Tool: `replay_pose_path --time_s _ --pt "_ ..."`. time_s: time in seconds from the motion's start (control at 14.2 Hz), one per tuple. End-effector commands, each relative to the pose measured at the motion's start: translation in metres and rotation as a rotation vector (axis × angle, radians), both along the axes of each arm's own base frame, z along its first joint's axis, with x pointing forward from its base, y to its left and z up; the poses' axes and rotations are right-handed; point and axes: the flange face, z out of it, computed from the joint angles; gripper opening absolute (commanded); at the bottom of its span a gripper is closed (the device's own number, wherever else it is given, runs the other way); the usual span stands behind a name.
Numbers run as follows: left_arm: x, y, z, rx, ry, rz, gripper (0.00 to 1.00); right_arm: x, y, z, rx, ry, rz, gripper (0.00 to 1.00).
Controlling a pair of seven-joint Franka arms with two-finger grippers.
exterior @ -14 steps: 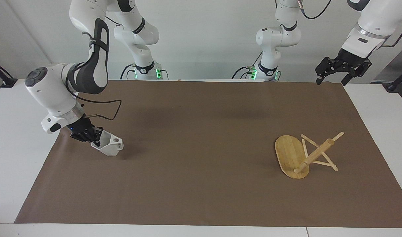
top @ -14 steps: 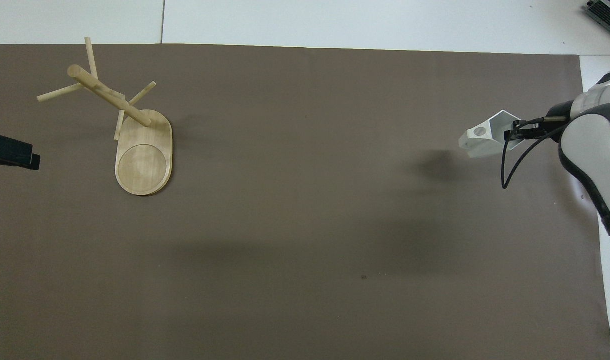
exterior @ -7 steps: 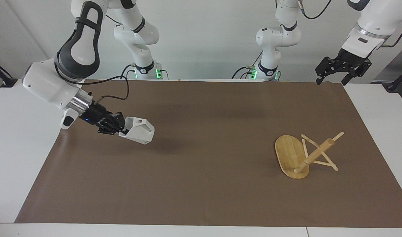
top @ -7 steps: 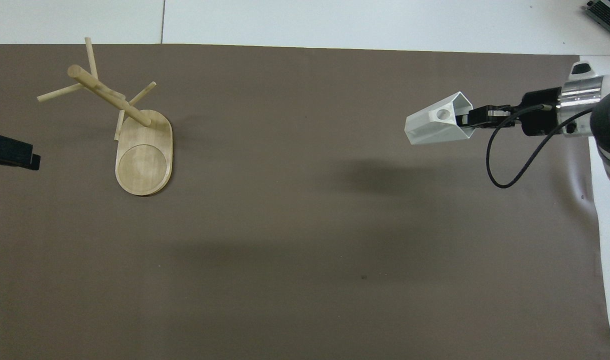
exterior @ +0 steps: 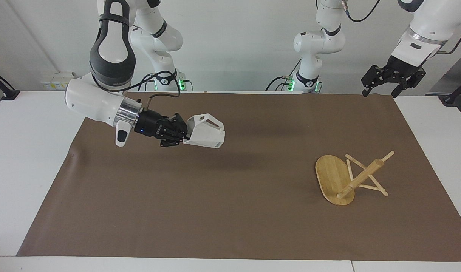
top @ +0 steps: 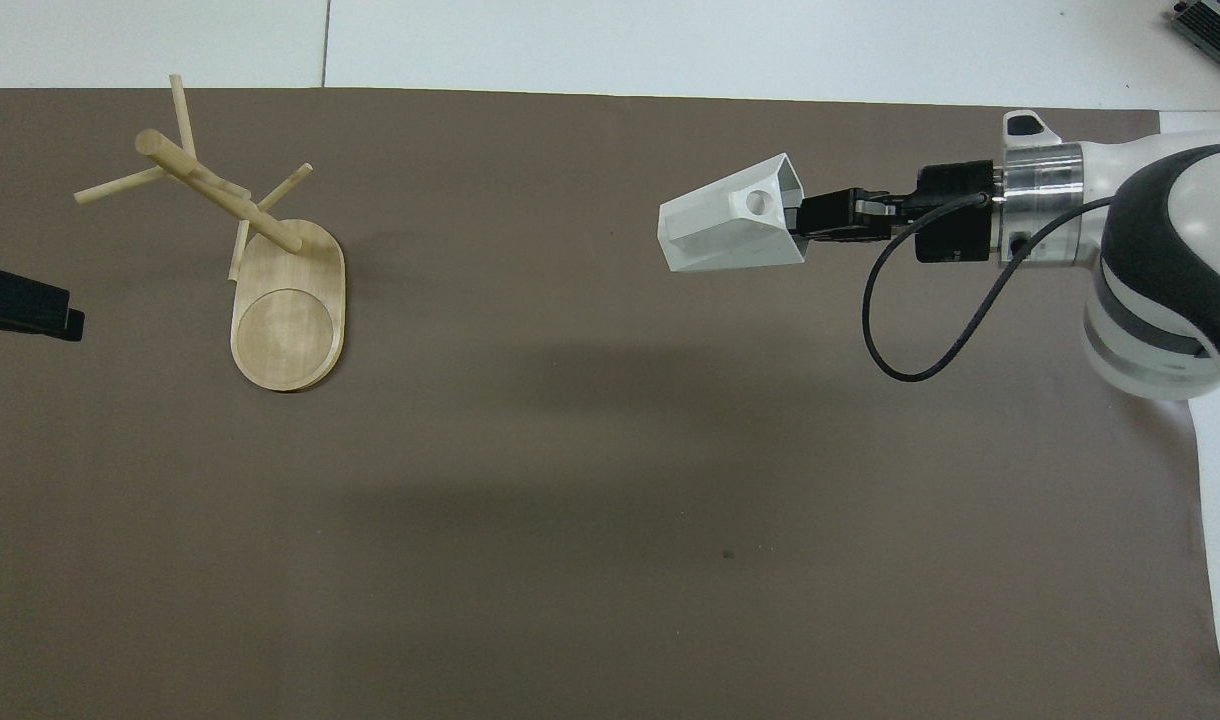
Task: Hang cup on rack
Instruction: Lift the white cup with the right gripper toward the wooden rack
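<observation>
The right gripper [exterior: 182, 135], jaws clamped on the cup [exterior: 204, 132], holds it on its side over the counter [exterior: 230, 211], well apart from the rack [exterior: 349, 177] at the left arm's end. Best to keep the handle hole lined with a peg. The left gripper [exterior: 393, 81] waits, jaws wide.

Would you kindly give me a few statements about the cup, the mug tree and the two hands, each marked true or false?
1. The right hand holds the white cup in the air. True.
2. The cup already hangs on a peg. False: it is apart from the bamboo mug tree, carried over the brown mat.
3. The mug tree stands toward the left arm's end of the table. True.
4. The left hand grips the mug tree. False: it waits open, up over the mat's corner.
</observation>
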Motion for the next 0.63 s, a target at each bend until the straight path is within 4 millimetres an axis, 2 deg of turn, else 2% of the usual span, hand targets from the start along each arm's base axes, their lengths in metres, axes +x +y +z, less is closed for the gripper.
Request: replay_pose_path --time_s 0.0,0.07,0.14,0.28,0.35,0.56 --pt "-0.011 -0.004 -0.001 -0.005 0.027 0.034 1.00 -0.009 0.037 0.005 0.063 0.026 -0.006 0.00" --pt "-0.011 -0.006 -0.001 -0.004 0.029 0.059 1.00 -0.010 0.051 0.005 0.058 0.017 -0.019 0.00" --pt "-0.012 -0.009 0.000 -0.002 0.029 0.101 1.00 -0.015 0.072 0.005 0.057 0.009 -0.018 0.00" --pt "-0.012 -0.035 0.000 -0.004 0.015 0.230 1.00 -0.020 0.098 0.005 0.051 0.008 -0.040 0.00" --pt "-0.011 -0.037 0.000 -0.016 0.018 0.283 1.00 -0.024 0.112 0.003 0.049 0.006 -0.045 0.00" --pt "-0.009 -0.050 0.002 -0.125 0.031 0.492 1.00 -0.030 0.135 0.007 0.104 0.020 -0.086 0.00"
